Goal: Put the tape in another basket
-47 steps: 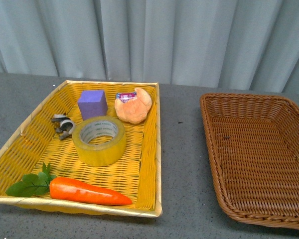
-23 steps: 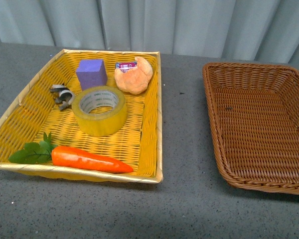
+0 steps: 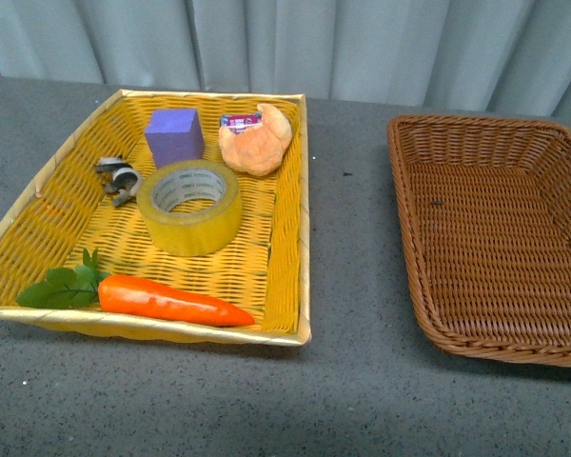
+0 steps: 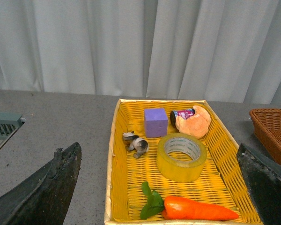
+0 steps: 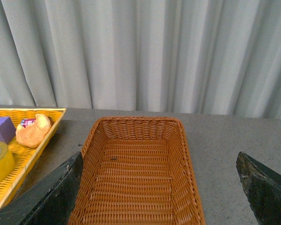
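The tape [image 3: 189, 206] lies flat in the middle of the yellow tray [image 3: 303, 209]. A purple cube [image 3: 174, 135] and a croissant [image 3: 257, 143] sit behind it, a metal clip [image 3: 120, 179] just to its left, and a carrot [image 3: 171, 301] in front. The basket [image 3: 476, 122] sits apart on the right, with bare table [image 3: 352, 286] between. The left gripper [image 4: 158, 149] and right gripper [image 5: 159, 157] both gape wide, holding nothing.

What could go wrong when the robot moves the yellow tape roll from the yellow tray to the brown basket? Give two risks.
1. The tape lies flat with the metal clip and purple block close beside it; a grasp might knock or snag them.
2. The raised rim of the yellow tray and the wall of the basket stand in the way; carried low, the roll could catch and drop.
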